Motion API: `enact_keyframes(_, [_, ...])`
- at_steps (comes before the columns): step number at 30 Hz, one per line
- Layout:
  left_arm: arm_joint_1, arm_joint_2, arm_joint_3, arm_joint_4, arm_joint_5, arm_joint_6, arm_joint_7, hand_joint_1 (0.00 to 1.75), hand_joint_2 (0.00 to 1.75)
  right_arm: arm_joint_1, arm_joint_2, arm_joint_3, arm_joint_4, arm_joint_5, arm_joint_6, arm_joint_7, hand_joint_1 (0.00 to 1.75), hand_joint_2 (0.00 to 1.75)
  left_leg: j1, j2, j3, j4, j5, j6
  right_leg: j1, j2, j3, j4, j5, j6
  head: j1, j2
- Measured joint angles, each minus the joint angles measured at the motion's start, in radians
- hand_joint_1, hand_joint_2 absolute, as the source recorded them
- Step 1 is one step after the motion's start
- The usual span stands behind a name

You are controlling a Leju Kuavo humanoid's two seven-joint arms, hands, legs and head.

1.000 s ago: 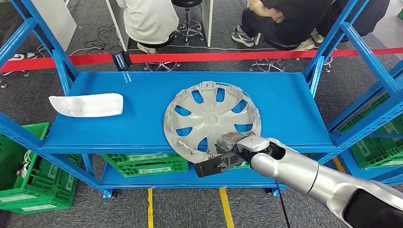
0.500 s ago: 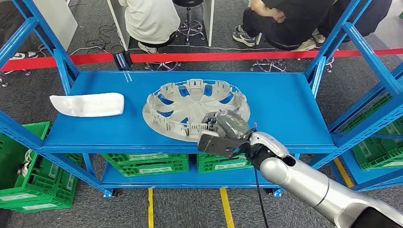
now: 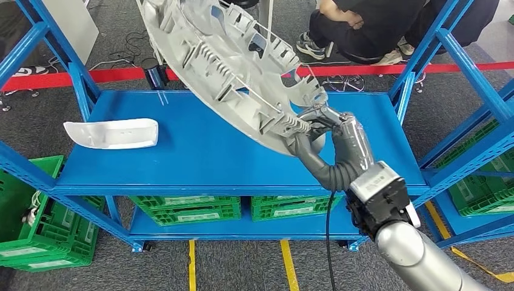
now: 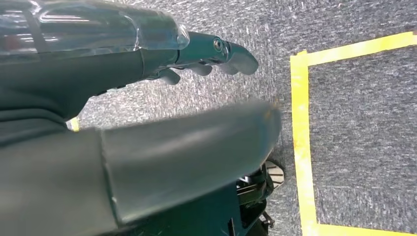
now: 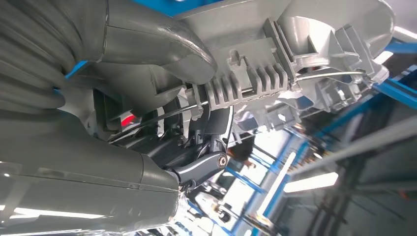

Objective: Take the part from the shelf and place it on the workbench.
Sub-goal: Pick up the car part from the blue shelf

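Right hand (image 3: 324,136) grips the wheel cover (image 3: 224,66) at its rim, holding it tilted and clear above the blue shelf (image 3: 200,151); an edge hold likely suits its thin, ribbed form. Left hand (image 4: 147,123) hangs over the floor, fingers apart, holding nothing. A white part (image 3: 111,133) lies on the shelf.

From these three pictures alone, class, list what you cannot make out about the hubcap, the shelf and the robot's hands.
- Hubcap: its upper edge is cut off by the top of the head view.
- Right hand: in the head view the hubcap's rim covers its fingers.
- Shelf: the raised hubcap hides part of its back edge.
- Left hand: the thumb is blurred in the left wrist view.
- Workbench: where it stands cannot be told.
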Motion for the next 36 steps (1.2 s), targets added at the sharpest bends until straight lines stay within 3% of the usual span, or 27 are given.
enact_keyframes(10, [0.0,0.0,-0.007,0.0,0.024,0.009,-0.033,0.0,1.75,0.05,0.007,-0.046,-0.13,0.035,-0.022,-0.016,1.75,1.75,0.0,0.002,0.0,0.0,0.0,0.0,0.0,0.0,0.0,0.0,0.0,0.0,0.0,0.0])
enact_keyframes(27, [-0.001,0.002,-0.007,0.0,0.055,0.007,-0.028,0.0,1.75,0.093,0.053,0.007,-0.324,0.125,-0.007,-0.033,1.75,1.75,0.0,0.006,0.001,0.0,0.0,0.0,0.0,0.003,0.0,0.0,0.0,0.0,0.0,0.0])
enact_keyframes(36, [-0.002,0.007,-0.022,0.0,0.04,0.007,-0.006,0.0,1.75,0.176,0.07,0.015,-0.333,-0.018,-0.033,-0.124,1.75,1.75,0.0,0.006,0.001,0.0,0.0,0.0,0.0,0.003,0.0,0.0,0.0,0.0,0.0,0.0])
